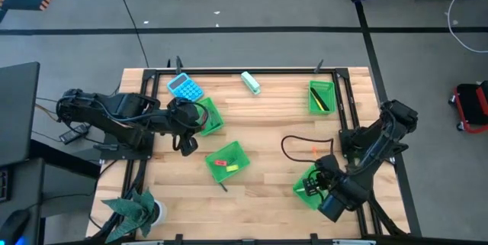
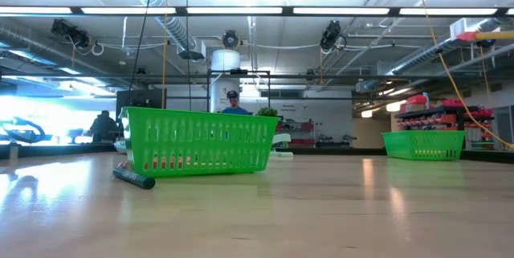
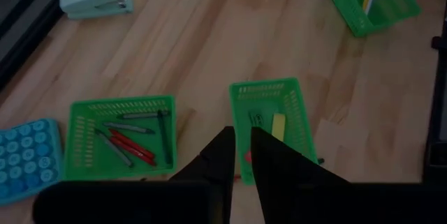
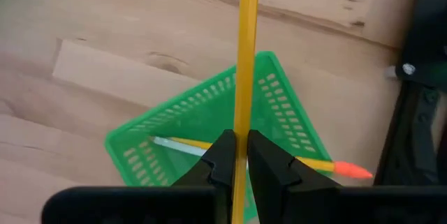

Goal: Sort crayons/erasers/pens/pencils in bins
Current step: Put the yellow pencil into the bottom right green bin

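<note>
Four green bins stand on the table. The crayon bin holds red and dark sticks. The eraser bin holds small red, yellow and green blocks. The pen bin stands far right. The pencil bin holds a white and a yellow pencil. My left gripper hovers slightly open and empty between the crayon and eraser bins. My right gripper is shut on a yellow pencil over the pencil bin. A dark stick lies flat on the table. My right gripper pinches the yellow pencil between its two fingers, coming from above. The shaft runs through the gap and sticks out well past the fingertips. The pencil is lifted clear, above the pencil bin's rim.
A blue calculator and a teal stapler lie near the far edge. My right arm's black cable loop and a pencil's orange end show beside the pencil bin. A plant stands at the near left corner.
</note>
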